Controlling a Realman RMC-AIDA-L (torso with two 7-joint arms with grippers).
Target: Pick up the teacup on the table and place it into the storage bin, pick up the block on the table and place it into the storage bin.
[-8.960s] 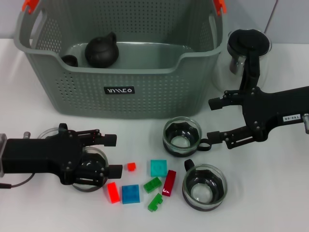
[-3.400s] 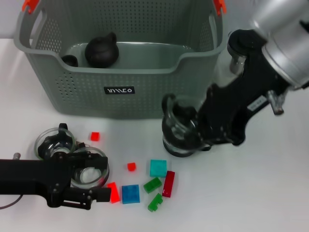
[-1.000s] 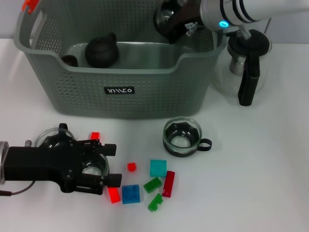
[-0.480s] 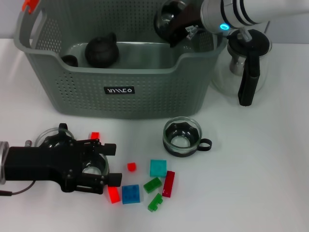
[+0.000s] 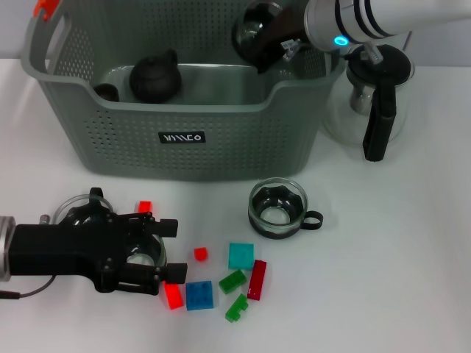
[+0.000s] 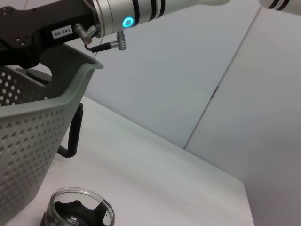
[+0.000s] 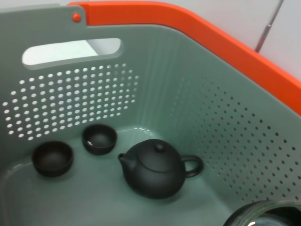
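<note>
The grey storage bin (image 5: 184,118) stands at the back of the table. My right gripper (image 5: 274,35) is over the bin's right inner side, shut on a glass teacup (image 5: 254,31); that cup's rim (image 7: 263,213) shows in the right wrist view. Another glass teacup (image 5: 278,208) sits on the table in front of the bin, also seen from the left wrist (image 6: 77,214). Several small blocks lie near the front, among them a red one (image 5: 174,296), a blue one (image 5: 199,295) and a teal one (image 5: 241,255). My left gripper (image 5: 168,248) is open low at the front left, over a glass cup (image 5: 141,250).
Inside the bin lie a black teapot (image 7: 157,169) and two small dark cups (image 7: 51,157). A glass kettle with a black handle (image 5: 375,92) stands right of the bin. A further glass cup (image 5: 79,212) sits behind my left arm.
Over nine seconds my right gripper took one teacup off the table and carried it up over the bin. In the last second it barely shifted. The left gripper stayed by the blocks.
</note>
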